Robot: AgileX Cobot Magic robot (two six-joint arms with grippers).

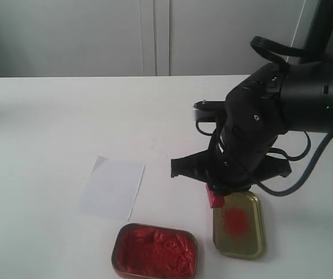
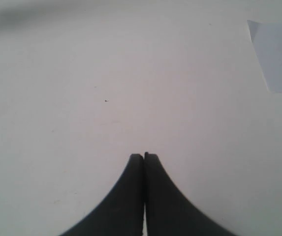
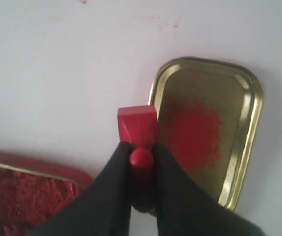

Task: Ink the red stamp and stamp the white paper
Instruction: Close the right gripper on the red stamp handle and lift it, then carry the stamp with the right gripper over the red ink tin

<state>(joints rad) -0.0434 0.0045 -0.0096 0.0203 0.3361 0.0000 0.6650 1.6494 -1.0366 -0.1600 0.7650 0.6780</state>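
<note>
Surroundings first. We note a white table [image 1: 56, 122]. At its near edge sits an open tin of red ink paste [image 1: 154, 251], the paste lumpy. Near it, not touching, lies a gold lid [image 1: 254, 238], inside up, with a red smear in its middle. The white paper [image 1: 113, 189] lies flat on the table, apart from the tin.

Obstruction: the right arm [image 1: 282, 104] hangs over the far end of the lid. From the exterior view we cannot see its fingers; only a red block shows below the black housing.

The right gripper [image 3: 141, 158] is partly closed and clamped on the red stamp [image 3: 137, 125]. Its black fingers [image 3: 112, 182] sit on either side of the knobbed handle. The stamp's square base is at the lid's rim, on the side toward the tin. We cannot tell whether it touches the lid or the table.

The left gripper [image 2: 144, 158] is over bare table, jaws pressed together with nothing between them. The paper sits at the edge of its wrist view.

Count: one stamp, one sheet of paper, one tin, one lid, two grippers.
</note>
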